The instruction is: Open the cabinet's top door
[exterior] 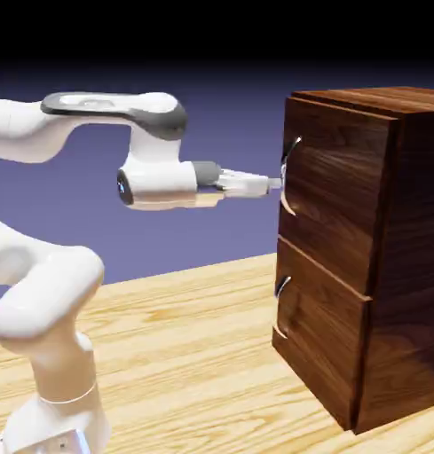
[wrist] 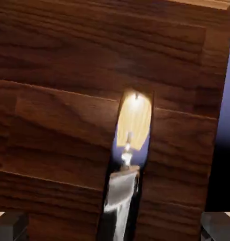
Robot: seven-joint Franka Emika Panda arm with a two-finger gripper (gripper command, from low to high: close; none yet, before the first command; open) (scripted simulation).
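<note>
Dark red-brown cabinet, white arm, pale wood surface, blue-violet behind.

The cabinet (exterior: 380, 257) is glossy reddish-brown with streaky dark grain, lighter on the front panels, nearly black on its shaded side. The top door (exterior: 331, 191) shows the same grain with a bright sheen; its handle (exterior: 289, 177) is thin, silvery and mirror-like, catching yellow and violet reflections in the hand view. The arm (exterior: 51, 293) is white with a dark grey band at twelve o'clock; the hand (exterior: 275, 184) is white with pale grey tips. The surface (exterior: 185, 355) is light honey-yellow wood with wavy grain.
</note>
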